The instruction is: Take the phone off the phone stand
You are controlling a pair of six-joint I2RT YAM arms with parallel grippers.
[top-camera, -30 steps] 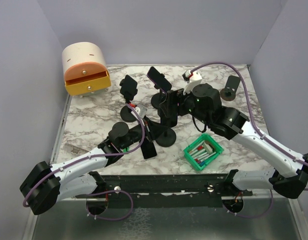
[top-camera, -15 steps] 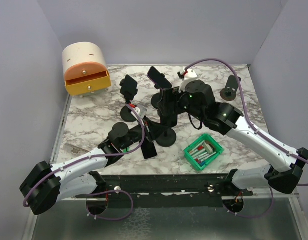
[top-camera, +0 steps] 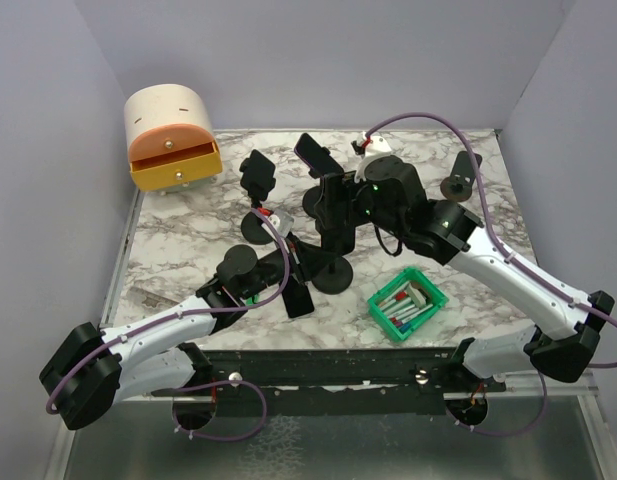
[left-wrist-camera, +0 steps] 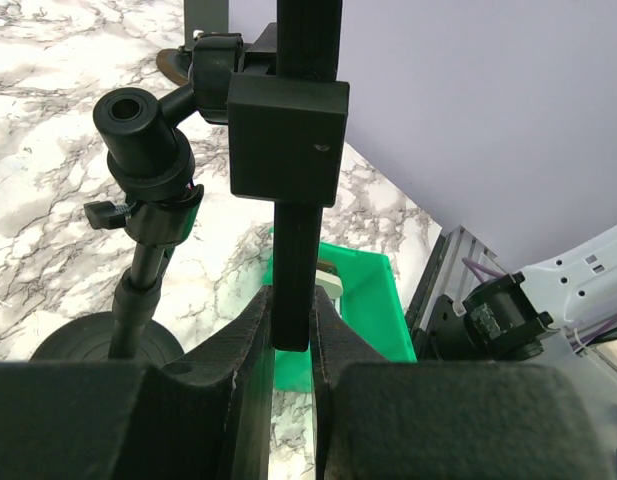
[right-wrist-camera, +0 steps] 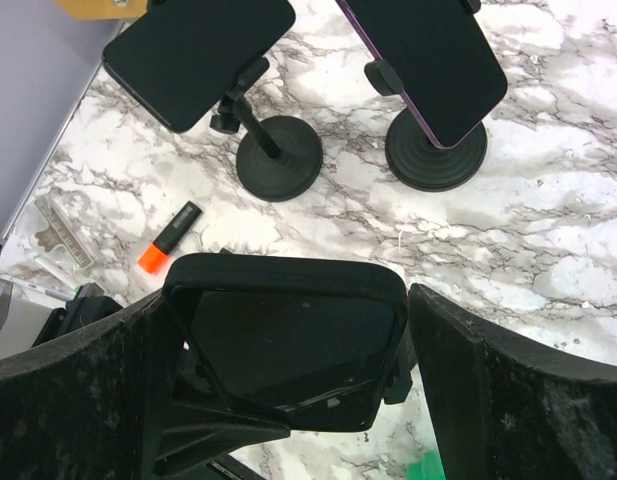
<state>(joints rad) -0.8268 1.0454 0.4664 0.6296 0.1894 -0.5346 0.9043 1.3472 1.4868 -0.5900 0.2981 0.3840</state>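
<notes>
A black phone point(right-wrist-camera: 288, 350) sits upright in the cradle of a black phone stand point(left-wrist-camera: 138, 130) at mid-table. My right gripper point(right-wrist-camera: 288, 300) is open around the phone. Its left finger point(right-wrist-camera: 128, 390) lies against one edge, and a thin gap shows at the right finger point(right-wrist-camera: 488, 390). In the top view this gripper point(top-camera: 338, 215) hangs over the phone point(top-camera: 331, 190). My left gripper point(left-wrist-camera: 293, 320) is shut on the lower end of the stand's black cradle bar point(left-wrist-camera: 293, 200), well above the stand's round base point(top-camera: 331, 272).
Two more phones on stands point(right-wrist-camera: 198, 55) point(right-wrist-camera: 423, 60) stand behind. An orange highlighter point(right-wrist-camera: 171, 238) and a metal clip point(right-wrist-camera: 60, 235) lie to the left. A green bin point(top-camera: 408, 305) sits front right, a beige drawer box point(top-camera: 171, 140) back left, and another stand point(top-camera: 460, 178) back right.
My right arm has swung left and brought its open jaws around the phone, closing them slightly. The left gripper has kept its hold and not moved.
</notes>
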